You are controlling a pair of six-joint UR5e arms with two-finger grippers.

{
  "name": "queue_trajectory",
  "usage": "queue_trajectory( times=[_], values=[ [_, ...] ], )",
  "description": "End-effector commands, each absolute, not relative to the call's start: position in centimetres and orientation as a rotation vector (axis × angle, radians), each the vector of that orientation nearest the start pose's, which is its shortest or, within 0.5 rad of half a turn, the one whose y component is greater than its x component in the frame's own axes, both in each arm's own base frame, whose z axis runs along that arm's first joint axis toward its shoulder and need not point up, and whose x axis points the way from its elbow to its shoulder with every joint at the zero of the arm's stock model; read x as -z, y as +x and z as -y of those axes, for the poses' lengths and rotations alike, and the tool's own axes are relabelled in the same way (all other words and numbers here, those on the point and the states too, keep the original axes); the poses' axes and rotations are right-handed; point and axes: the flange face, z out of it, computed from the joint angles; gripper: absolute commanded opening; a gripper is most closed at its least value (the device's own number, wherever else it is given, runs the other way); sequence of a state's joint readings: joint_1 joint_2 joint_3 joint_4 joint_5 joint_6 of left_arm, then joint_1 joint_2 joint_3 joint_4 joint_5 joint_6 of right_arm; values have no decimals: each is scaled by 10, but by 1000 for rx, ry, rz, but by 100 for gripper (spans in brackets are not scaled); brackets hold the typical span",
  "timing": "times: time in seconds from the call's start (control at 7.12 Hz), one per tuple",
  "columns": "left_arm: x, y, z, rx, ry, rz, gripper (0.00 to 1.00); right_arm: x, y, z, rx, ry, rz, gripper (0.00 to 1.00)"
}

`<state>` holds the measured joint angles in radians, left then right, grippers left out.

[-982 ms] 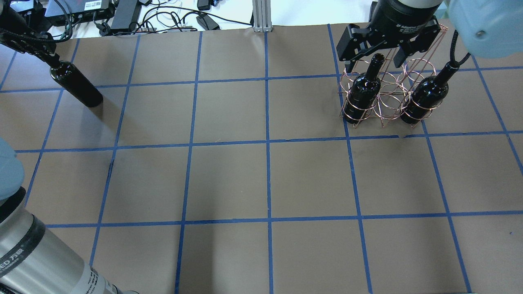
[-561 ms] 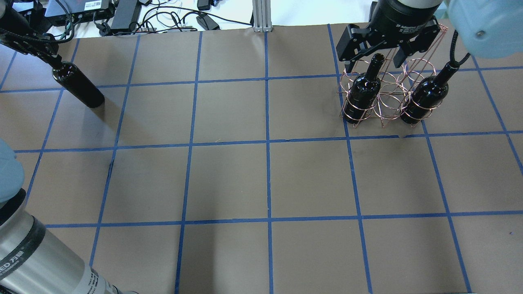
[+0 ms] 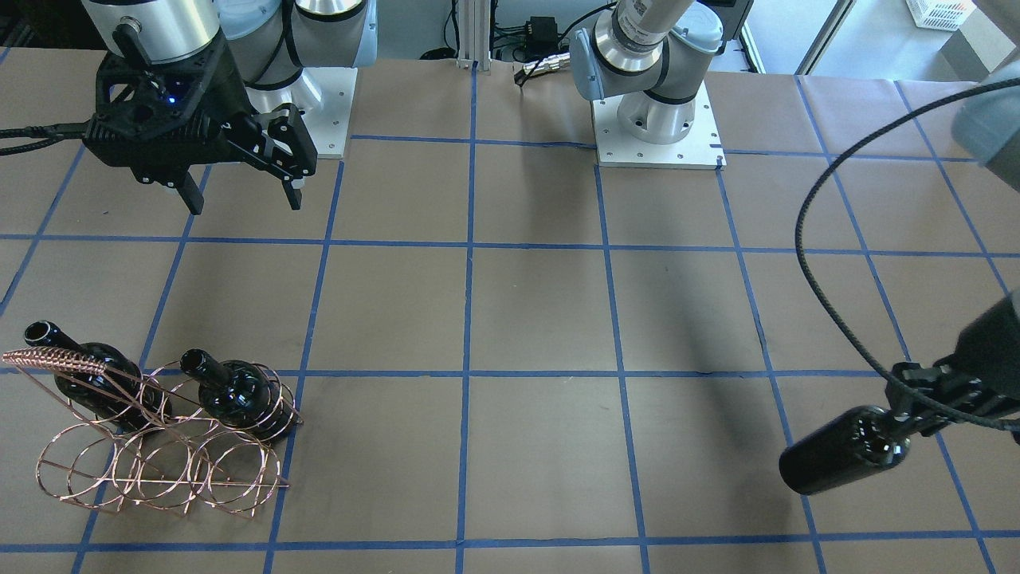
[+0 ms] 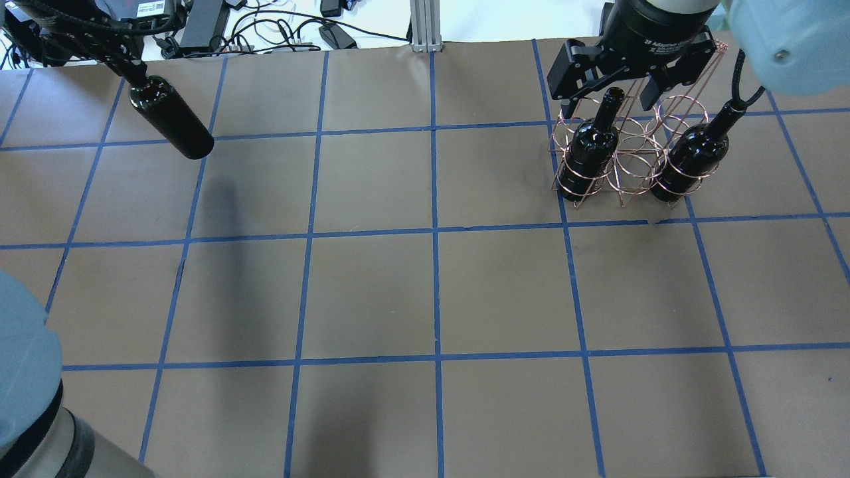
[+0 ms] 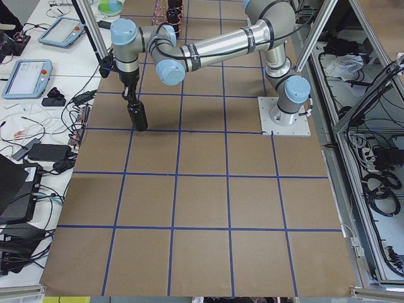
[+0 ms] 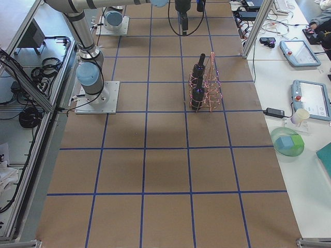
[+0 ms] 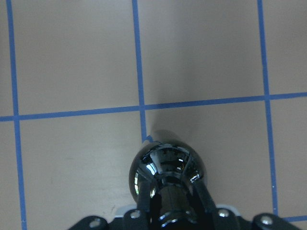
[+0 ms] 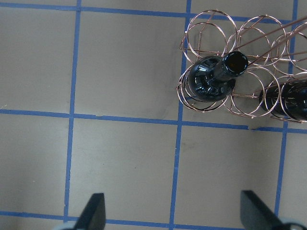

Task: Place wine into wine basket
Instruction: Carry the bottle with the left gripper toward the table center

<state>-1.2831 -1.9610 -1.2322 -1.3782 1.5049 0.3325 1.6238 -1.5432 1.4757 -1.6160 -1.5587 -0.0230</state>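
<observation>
My left gripper (image 4: 130, 66) is shut on the neck of a near-black wine bottle (image 4: 170, 117) and holds it above the table at the far left. The bottle also shows in the front view (image 3: 843, 461) and the left wrist view (image 7: 168, 166). The copper wire wine basket (image 4: 628, 174) stands at the far right and holds two more bottles (image 4: 591, 149) (image 4: 694, 156). My right gripper (image 4: 605, 99) is open and empty, high over the basket's left bottle (image 8: 211, 79). In the front view it (image 3: 244, 199) hangs well above the basket (image 3: 159, 478).
Cables and power bricks (image 4: 199, 20) lie along the far table edge beside an aluminium post (image 4: 425, 26). The arm bases (image 3: 657, 119) stand on plates at the robot's side. Blue tape lines divide the brown table (image 4: 431, 292).
My left gripper has lifted its bottle off the table and carried it to the right and farther back; its shadow now lies apart from it. The right gripper has stayed still.
</observation>
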Motion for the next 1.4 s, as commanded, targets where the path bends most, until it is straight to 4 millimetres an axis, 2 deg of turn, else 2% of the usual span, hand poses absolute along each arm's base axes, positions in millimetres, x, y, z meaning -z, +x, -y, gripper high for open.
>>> queue_trajectory(
  times=[0.0,0.42,0.7,0.98,1.26],
  values=[
    [-465,-29,640,231,-24,-3175,0,-526,161,506,177,-118,-3120,100],
    [-457,-143,579,185,-109,-3204,0,-526,161,506,175,-118,-3122,100],
    [-446,-197,551,202,-82,-3215,0,-526,159,507,179,-112,-3116,100],
    [-414,-228,536,318,15,-3163,0,-525,158,507,175,-111,-3124,100],
    [-416,-244,526,349,68,-3151,0,-525,159,507,170,-111,-3117,100]
  ],
)
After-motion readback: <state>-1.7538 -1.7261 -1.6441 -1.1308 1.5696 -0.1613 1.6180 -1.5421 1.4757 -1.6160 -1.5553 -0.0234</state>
